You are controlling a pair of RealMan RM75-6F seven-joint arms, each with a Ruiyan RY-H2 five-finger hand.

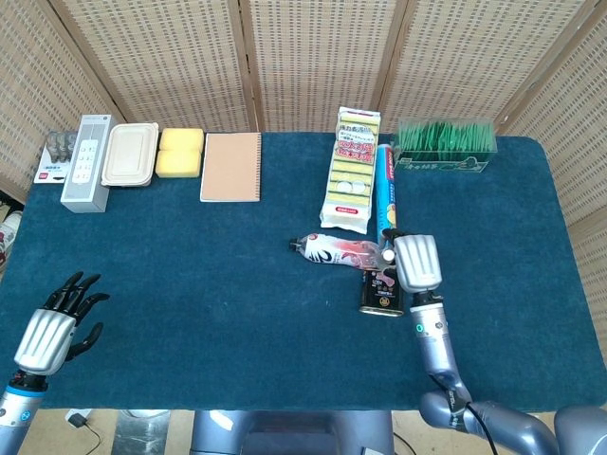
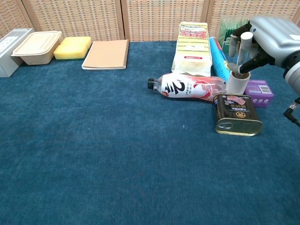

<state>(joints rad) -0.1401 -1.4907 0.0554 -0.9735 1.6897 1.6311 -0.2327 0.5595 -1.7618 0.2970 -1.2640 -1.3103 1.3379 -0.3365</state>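
My right hand (image 1: 418, 263) (image 2: 269, 38) hovers at the right-centre of the table, over a cluster of items. Its fingers pinch a slim clear tube with a white cap (image 2: 243, 49), which rises from just above a small white cylinder (image 2: 236, 83). Whether tube and cylinder are one piece I cannot tell. Beside them lie a pink-labelled bottle (image 1: 337, 251) (image 2: 187, 86), a dark tin can (image 1: 381, 291) (image 2: 236, 114) and a purple box (image 2: 260, 87). My left hand (image 1: 52, 332) hangs at the front left corner with fingers spread, holding nothing; only the head view shows it.
Along the back stand a grey box (image 1: 87, 161), a beige lunch container (image 1: 130, 154), a yellow sponge (image 1: 180, 152), a brown notebook (image 1: 230, 167), a sponge pack (image 1: 353, 171), a blue roll (image 1: 385, 194) and a green-filled clear box (image 1: 446, 144). Wicker screens close off the rear.
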